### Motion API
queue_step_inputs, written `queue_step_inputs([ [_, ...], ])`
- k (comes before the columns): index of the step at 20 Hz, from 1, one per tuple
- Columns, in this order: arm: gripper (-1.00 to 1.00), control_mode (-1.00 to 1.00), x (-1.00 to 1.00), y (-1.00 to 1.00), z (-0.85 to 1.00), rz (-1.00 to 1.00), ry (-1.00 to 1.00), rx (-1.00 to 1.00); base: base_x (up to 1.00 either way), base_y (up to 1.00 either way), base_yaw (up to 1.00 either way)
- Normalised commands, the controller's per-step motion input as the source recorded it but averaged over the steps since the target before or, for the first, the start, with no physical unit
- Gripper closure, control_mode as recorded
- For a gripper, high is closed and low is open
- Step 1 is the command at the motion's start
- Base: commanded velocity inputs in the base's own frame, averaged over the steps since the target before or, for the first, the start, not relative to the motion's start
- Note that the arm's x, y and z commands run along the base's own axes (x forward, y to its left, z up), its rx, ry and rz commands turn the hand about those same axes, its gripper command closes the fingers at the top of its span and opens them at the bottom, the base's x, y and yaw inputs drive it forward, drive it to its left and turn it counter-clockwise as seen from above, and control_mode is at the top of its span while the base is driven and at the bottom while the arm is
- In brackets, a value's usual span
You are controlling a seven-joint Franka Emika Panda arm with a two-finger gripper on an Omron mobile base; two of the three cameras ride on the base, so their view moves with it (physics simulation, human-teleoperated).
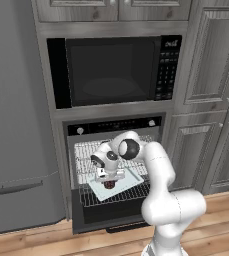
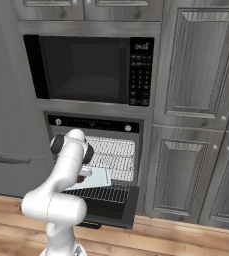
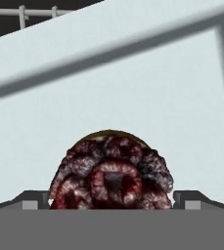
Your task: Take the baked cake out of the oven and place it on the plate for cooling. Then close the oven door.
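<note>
The oven (image 1: 116,125) (image 2: 93,123) stands with its oven door (image 1: 93,221) (image 2: 111,210) dropped down. On the lower wire rack lies a pale square tray (image 1: 128,181) (image 2: 97,179) (image 3: 133,97) carrying the baked cake (image 1: 109,185) (image 2: 80,178) (image 3: 112,171), a small, dark reddish-brown, lumpy thing. My gripper (image 1: 108,177) (image 3: 112,201) hangs right over the cake, open, one fingertip (image 3: 35,200) on each side of it and neither visibly pressing on it. The plate is out of view.
A black microwave (image 1: 113,70) (image 2: 88,70) with a keypad sits above the oven. Nothing lies close over my hand. Grey cabinets (image 1: 206,130) stand to the right, a grey fridge (image 1: 16,125) to the left, and a wood floor (image 1: 46,242) below.
</note>
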Motion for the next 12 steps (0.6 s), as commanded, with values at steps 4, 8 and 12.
queue_step_inputs([
  [4,-1.00,-1.00,0.01,0.00,-0.19,0.00,0.04,0.00,0.00,0.00,0.00],
  [8,-1.00,-1.00,0.04,0.04,-0.09,0.00,0.00,0.00,0.00,0.00,0.00],
  [12,-1.00,-1.00,-0.01,0.09,-0.15,0.00,0.00,0.00,0.00,0.00,0.00],
])
